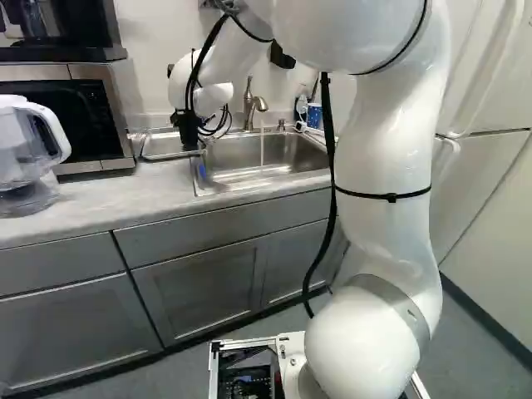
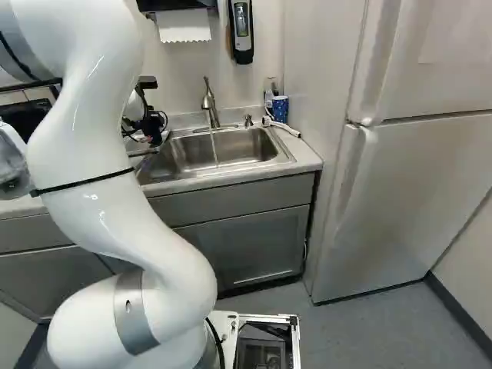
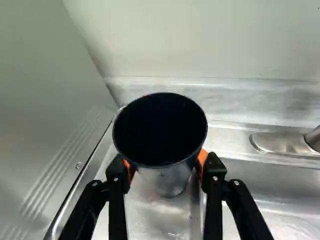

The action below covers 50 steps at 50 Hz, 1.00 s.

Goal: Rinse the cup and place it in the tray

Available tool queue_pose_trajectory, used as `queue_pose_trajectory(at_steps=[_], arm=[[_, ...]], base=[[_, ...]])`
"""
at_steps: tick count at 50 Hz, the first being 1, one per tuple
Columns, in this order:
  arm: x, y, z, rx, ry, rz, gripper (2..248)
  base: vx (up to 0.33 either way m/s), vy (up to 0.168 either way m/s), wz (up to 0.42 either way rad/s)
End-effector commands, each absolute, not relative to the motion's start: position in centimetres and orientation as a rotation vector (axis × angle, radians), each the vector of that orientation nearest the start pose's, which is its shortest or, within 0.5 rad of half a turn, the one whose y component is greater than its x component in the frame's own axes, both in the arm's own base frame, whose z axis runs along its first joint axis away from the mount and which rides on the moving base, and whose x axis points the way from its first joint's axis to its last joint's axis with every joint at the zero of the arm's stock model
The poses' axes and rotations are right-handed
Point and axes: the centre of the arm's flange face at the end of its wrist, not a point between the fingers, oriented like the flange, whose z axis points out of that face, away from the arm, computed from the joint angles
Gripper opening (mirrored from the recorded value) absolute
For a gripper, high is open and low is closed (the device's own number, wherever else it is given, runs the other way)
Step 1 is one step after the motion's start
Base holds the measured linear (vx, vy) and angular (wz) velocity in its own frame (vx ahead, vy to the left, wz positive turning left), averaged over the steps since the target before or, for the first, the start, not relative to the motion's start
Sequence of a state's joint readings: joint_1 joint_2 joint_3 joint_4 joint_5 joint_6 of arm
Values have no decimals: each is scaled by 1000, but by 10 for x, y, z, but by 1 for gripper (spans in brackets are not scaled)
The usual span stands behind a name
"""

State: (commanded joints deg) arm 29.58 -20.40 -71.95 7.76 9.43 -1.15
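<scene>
Wrist view: my black two-finger gripper (image 1: 191, 143) is closed on a round cup (image 3: 160, 131) with a dark inside and a shiny grey lower wall. The orange pads (image 3: 201, 159) press on it from two sides, and its open mouth faces back toward my wrist. The shallow metal tray (image 1: 156, 148) lies under my hand and the cup; whether the base of the cup touches it, I cannot tell.

To one side of my hand, close by, stands the grey side of the silver microwave with a dark front (image 1: 79, 116). To the other side, just beside the tray, is the stainless steel sink (image 2: 223, 146). Past its near part, farther out from my fingers, rises the brushed metal faucet (image 2: 208, 101), and a thin stream of water (image 2: 213, 144) falls from it into the basin, well apart from my cup. Ahead of my fingers, behind the tray, runs the pale grey backsplash (image 3: 240, 97).

On the far side of the faucet from my hand, at the sink's back corner, sits a blue patterned container (image 2: 280, 109). Beyond the microwave's front, back toward my base, a clear plastic pitcher with a white handle (image 1: 32, 162) stands on the pale marbled worktop (image 1: 100, 199).
</scene>
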Motion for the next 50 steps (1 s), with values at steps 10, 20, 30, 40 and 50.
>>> queue_pose_trajectory(at_steps=[10, 20, 30, 40, 50], arm=[[559, 315, 538, -2433, -480, -1394, 205], [559, 315, 538, -2433, -480, -1394, 247], [558, 314, 544, -2424, -478, -1404, 247], [556, 313, 555, -2408, -475, -1424, 247], [554, 312, 567, -2390, -471, -1444, 247]], base=[[0, 0, 0], [0, 0, 0], [0, 0, 0], [0, 0, 0], [0, 0, 0]])
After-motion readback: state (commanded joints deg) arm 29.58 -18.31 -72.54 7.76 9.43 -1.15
